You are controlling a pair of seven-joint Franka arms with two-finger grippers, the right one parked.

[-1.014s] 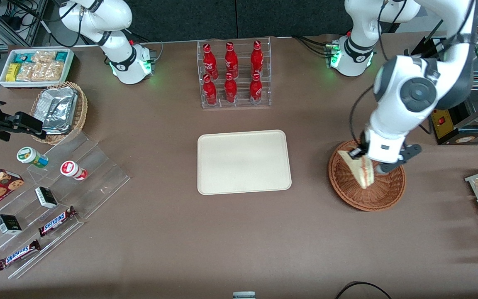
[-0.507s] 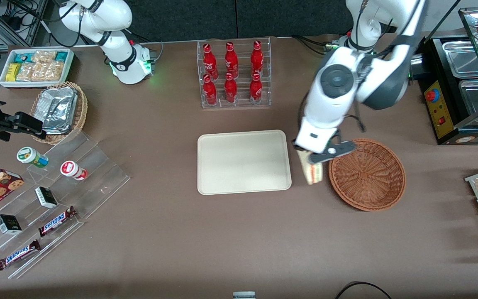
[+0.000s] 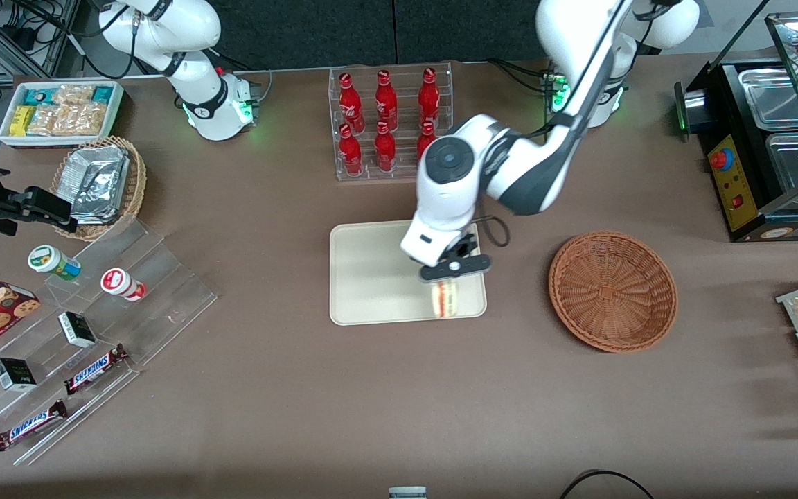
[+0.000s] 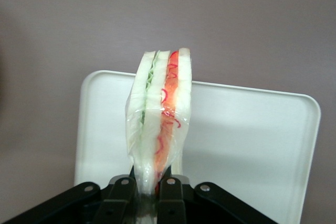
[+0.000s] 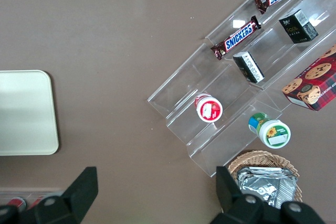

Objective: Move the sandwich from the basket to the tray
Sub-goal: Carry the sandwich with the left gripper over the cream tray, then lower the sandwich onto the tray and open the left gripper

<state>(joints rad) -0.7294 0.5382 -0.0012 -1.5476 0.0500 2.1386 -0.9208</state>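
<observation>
Sandwich (image 4: 160,124) hangs clamped in the hand (image 3: 449,272), pinched at its narrow end between both fingers (image 4: 169,195), cut edge with red and green filling showing. Just beneath the hand lies the tray (image 3: 378,274), the sandwich held over the tray's part nearest the basket (image 3: 612,291). That basket sits on the bench (image 3: 302,402), well apart from the hand, toward the working arm's end.

sandwich (image 3: 444,299) – clearly seen | claw (image 4: 148,190) – cut off by frame edge, hides sandwich's base
</observation>
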